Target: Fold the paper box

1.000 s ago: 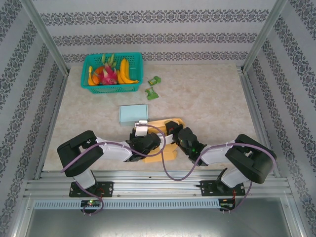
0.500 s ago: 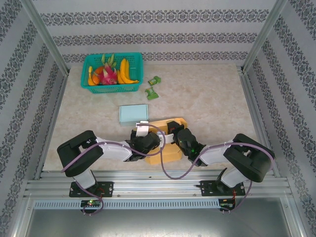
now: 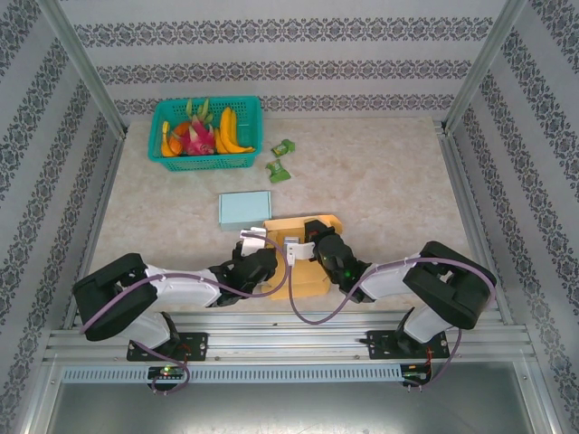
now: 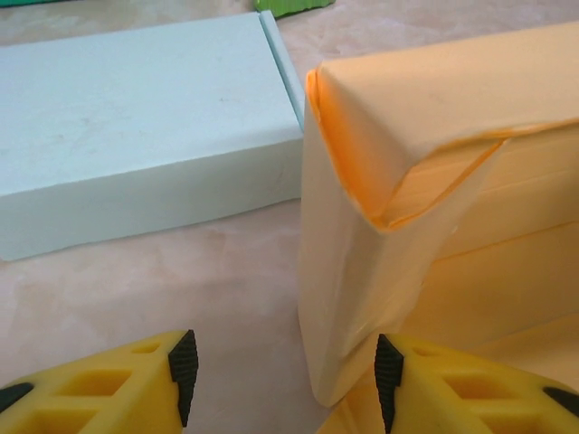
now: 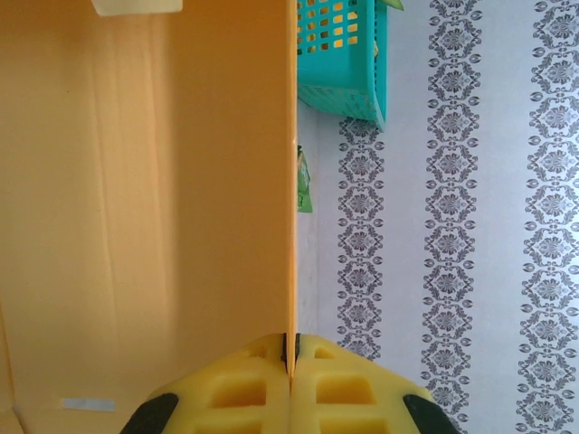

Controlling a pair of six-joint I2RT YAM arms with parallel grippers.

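- Basket (image 3: 204, 163): one, teal, holding bananas, a dragon fruit and other fruit too crowded to count. It stood far beyond the left gripper (image 4: 285, 371), toward the back-left corner.
- Left gripper: one, with yellow fingers spread wide and gripping nothing. It sat low over the table, and the box's near corner stood between the fingertips, close to the right-hand one.
- Blue box (image 4: 136, 117): one, pale, flat and closed. It lay just ahead of the left gripper, its end beside the box's far corner; touching or not could not be told.
- Green packets (image 3: 278, 170): two, beyond the blue box, near each other but apart.
- Box (image 4: 425, 117): one, orange paper, partly folded with a corner crease gaping. It stood between the two grippers, near the table's front edge.
- Right gripper (image 5: 289, 353): one, with fingers pressed together on the thin edge of the box's upright wall.
- Table (image 3: 389, 181): one, with a beige marbled top.
- Walls (image 3: 289, 54): white paper with grey patterned bands, on three sides.
- Frame (image 3: 77, 63): aluminium posts at the corners, with rails along the front.
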